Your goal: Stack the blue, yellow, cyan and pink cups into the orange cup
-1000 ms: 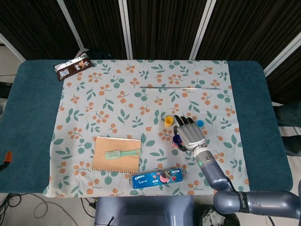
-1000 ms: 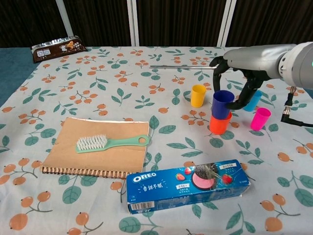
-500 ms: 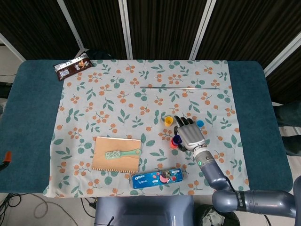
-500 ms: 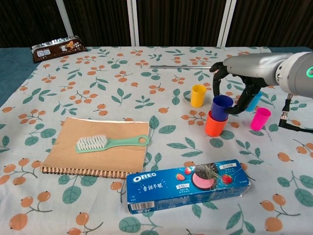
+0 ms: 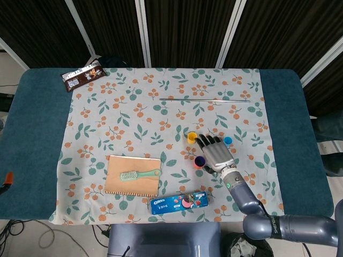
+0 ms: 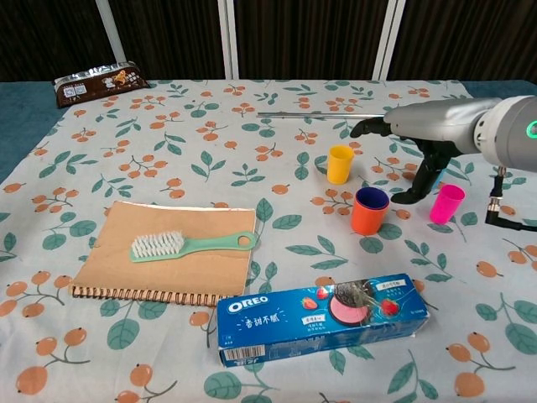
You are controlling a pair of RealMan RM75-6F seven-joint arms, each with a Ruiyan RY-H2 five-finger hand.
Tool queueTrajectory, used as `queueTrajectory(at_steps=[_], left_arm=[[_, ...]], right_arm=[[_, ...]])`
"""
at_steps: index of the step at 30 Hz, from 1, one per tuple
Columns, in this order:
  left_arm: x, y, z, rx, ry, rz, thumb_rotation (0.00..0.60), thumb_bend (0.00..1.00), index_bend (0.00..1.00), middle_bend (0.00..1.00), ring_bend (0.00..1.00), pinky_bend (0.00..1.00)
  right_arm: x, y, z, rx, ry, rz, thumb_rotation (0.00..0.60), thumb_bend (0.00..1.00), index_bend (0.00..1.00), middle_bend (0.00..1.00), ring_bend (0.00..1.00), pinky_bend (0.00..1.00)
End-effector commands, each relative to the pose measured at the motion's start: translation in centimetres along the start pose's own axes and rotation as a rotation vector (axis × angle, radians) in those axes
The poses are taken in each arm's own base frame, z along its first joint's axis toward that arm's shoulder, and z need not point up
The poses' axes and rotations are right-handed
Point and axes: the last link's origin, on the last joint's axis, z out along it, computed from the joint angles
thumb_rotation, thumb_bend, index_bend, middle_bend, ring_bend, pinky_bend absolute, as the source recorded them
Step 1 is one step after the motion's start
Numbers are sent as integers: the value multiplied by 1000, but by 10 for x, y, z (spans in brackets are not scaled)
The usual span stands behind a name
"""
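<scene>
The blue cup (image 6: 371, 198) sits nested in the orange cup (image 6: 369, 217), only its rim showing; from above they appear as one blue-and-orange ring (image 5: 199, 161). The yellow cup (image 6: 340, 164) (image 5: 192, 137) stands upright just behind and to the left. The pink cup (image 6: 446, 204) stands to the right of the stack. The cyan cup (image 5: 228, 141) shows in the head view beside the hand and is mostly hidden in the chest view. My right hand (image 6: 417, 133) (image 5: 215, 152) hovers over the cups with its fingers spread, holding nothing. Only the tip of my left hand shows, at the left edge of the head view.
A tan notebook (image 6: 168, 256) with a green brush (image 6: 189, 244) lies at front left. A blue Oreo box (image 6: 323, 317) lies in front of the cups. A thin metal rod (image 6: 310, 114) lies behind them, and a chocolate wrapper (image 6: 99, 82) at far left.
My right hand has let go of the blue cup, which has sunk fully into the orange cup. The hand has opened and drawn back to the right.
</scene>
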Motion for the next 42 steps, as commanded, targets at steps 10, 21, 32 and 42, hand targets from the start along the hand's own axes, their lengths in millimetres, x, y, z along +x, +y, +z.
queueTrajectory(at_steps=[10, 21, 32, 42], left_arm=[[0, 0, 0, 2, 1, -5, 600, 331, 133, 30, 0, 31], [2, -2, 2, 11, 3, -8, 600, 331, 132, 30, 0, 34], [1, -2, 3, 15, -1, -8, 600, 331, 132, 30, 0, 35], [1, -2, 3, 15, -1, -8, 600, 331, 133, 30, 0, 36]], right_arm=[[30, -8, 39, -78, 147, 129, 600, 365, 166, 0, 86, 148], [16, -14, 82, -161, 102, 148, 600, 366, 253, 0, 86, 148], [7, -21, 98, -161, 101, 155, 600, 365, 330, 0, 87, 148], [0, -22, 101, -156, 99, 155, 600, 365, 378, 0, 90, 148]])
